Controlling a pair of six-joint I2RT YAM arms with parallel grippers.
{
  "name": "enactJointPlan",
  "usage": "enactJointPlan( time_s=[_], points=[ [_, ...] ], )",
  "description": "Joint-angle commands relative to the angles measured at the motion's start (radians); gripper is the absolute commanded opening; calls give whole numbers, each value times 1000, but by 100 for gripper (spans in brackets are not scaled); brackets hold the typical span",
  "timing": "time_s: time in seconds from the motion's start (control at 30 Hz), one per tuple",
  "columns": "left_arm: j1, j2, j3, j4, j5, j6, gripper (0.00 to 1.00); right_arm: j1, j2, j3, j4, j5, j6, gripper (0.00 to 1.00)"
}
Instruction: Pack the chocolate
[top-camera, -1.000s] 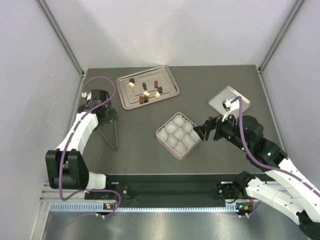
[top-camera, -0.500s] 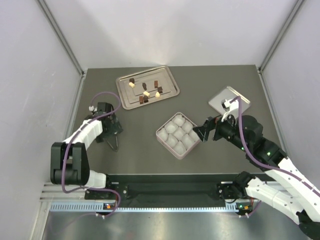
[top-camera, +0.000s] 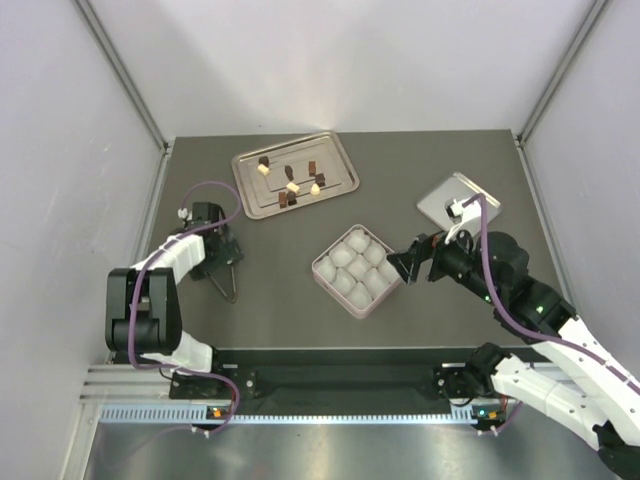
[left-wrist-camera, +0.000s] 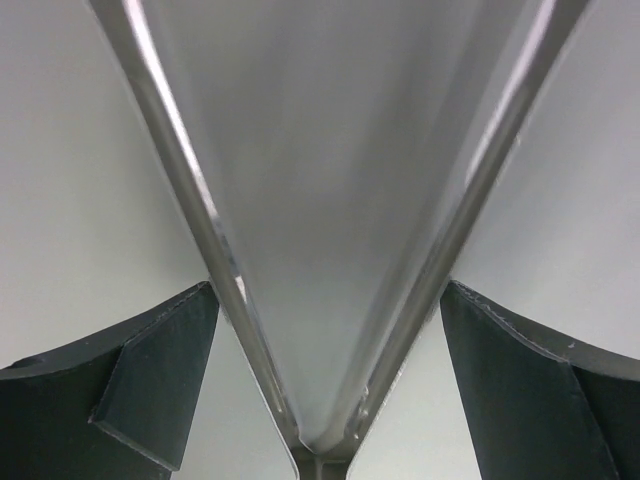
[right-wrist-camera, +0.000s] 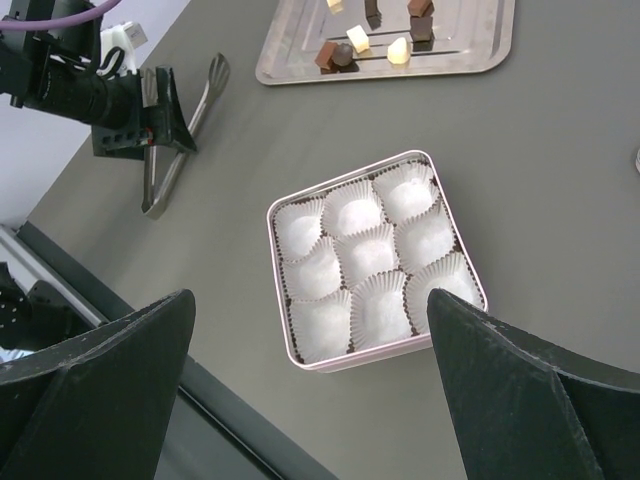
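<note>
Several small pieces of chocolate, dark brown and cream-white, lie on the silver tray at the back; the right wrist view shows the chocolate at its top edge. The pink box of white paper cups sits mid-table. My right gripper hovers open just right of the box, and in its own view the pink box lies between and ahead of the open gripper. My left gripper is low over metal tongs; it stands open, the tongs' arms running between its fingers.
A small square metal lid or tray lies at the right behind my right arm. The tongs lie on the table's left side, near the left wall. The table's near edge runs close below the pink box.
My left arm has folded back and its gripper has come down to the tongs, staying open. The right arm, box and chocolate have not moved.
</note>
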Motion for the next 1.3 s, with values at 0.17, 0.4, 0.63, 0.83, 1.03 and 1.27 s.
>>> enactJointPlan(
  time_s=[0.17,0.4,0.63,0.83,1.03,1.27],
  points=[
    [43,3,1,87,35,36,98,-10,-34,11,27,24,-14,100],
    [43,61,26,71,38,40,93,-10,-29,5,37,26,-17,100],
    [43,15,36,24,45,35,81,-10,-34,14,34,23,-17,100],
    [42,-49,216,-230,29,89,73,-10,-34,29,25,15,-6,100],
    [40,-106,366,-376,87,136,67,-10,-14,35,27,9,20,100],
    [40,-138,444,-462,122,173,59,-10,21,48,20,1,37,100]
  ],
)
